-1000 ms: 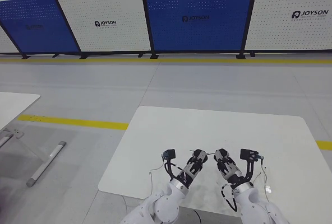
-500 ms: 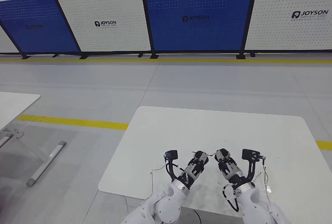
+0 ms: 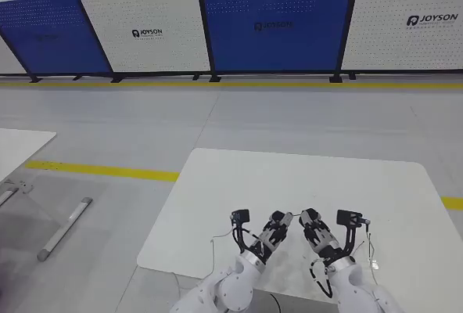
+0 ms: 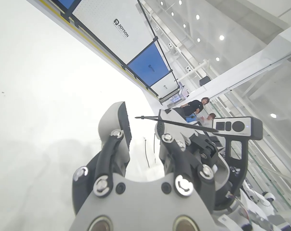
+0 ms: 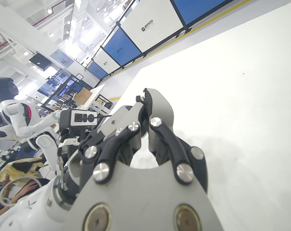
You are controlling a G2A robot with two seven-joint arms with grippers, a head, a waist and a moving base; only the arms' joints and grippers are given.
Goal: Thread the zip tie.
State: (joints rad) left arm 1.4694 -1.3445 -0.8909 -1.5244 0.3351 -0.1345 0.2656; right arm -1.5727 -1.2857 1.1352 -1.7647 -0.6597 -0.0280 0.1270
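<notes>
Left wrist view: left pincer (image 4: pixel 143 108) spread apart | right wrist: right pincer (image 5: pixel 142 99) clamps zip tie (image 5: pixel 138 98)

black zip tie (image 4: pixel 184 124) lies across one finger of the spread left gripper (image 4: pixel 143 111).

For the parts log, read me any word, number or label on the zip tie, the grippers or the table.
zip tie: no text.
left gripper: no text.
right gripper: no text.
table: no text.
wall panels behind: only a brand logo on each, not a parts label.
</notes>
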